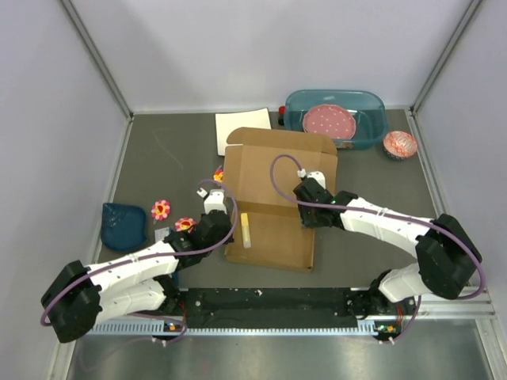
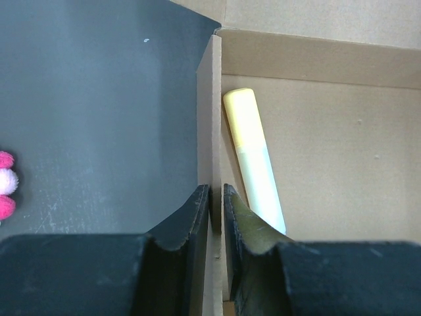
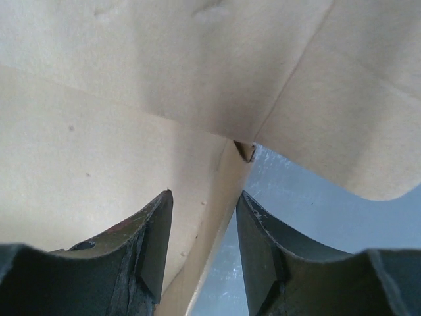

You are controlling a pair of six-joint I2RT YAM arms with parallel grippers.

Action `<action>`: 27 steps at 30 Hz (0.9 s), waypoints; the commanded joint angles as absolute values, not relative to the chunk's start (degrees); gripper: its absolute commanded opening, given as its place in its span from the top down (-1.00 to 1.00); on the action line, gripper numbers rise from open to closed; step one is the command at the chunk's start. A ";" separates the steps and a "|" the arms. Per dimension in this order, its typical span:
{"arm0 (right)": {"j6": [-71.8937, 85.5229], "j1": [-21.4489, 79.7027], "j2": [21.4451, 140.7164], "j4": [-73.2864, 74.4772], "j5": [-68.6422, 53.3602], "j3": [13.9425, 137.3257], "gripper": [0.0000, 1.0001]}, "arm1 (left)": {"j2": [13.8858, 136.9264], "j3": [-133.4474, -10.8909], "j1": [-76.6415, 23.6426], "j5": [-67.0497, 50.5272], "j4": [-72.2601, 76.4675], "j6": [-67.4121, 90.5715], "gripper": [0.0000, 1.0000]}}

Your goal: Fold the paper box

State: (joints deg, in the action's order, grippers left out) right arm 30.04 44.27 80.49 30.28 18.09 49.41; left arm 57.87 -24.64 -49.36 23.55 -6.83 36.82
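The paper box (image 1: 273, 198) is brown cardboard and lies partly folded at the table's middle, lid flap toward the back. My left gripper (image 1: 215, 207) is at the box's left side. In the left wrist view it (image 2: 216, 197) is shut on the upright left wall (image 2: 209, 118). A yellow-and-white tube (image 2: 253, 158) lies inside the box by that wall and also shows in the top view (image 1: 246, 229). My right gripper (image 1: 307, 192) is at the box's right side. In the right wrist view it (image 3: 204, 220) is open and straddles the raised right wall (image 3: 217, 197).
A white sheet (image 1: 242, 127) lies behind the box. A teal tub (image 1: 372, 107) holding a pink plate (image 1: 331, 120) stands at the back right, with a red-and-white paper cup (image 1: 400, 144) beside it. A dark blue dish (image 1: 124, 224) and small flower pieces (image 1: 161, 209) lie on the left.
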 commanded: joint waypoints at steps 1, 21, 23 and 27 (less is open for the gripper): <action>30.76 46.75 80.15 32.43 14.07 47.12 0.12 | 57.22 -25.22 -49.92 24.78 -4.22 37.88 0.60; 34.28 50.27 82.27 32.43 14.50 41.13 1.00 | 55.28 -24.00 -50.45 25.31 -4.31 39.29 0.60; 34.54 50.27 82.18 31.99 15.72 40.96 1.00 | 55.28 -23.56 -50.45 25.40 -3.61 39.46 0.59; 35.24 50.27 82.09 30.68 21.78 41.04 1.00 | 54.85 -22.41 -50.45 25.84 -1.06 39.55 0.60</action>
State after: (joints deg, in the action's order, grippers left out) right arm 36.88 49.25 81.60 32.16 16.29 42.28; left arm 56.07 -23.59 -50.30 24.38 -6.81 38.68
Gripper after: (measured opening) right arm 0.026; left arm 0.204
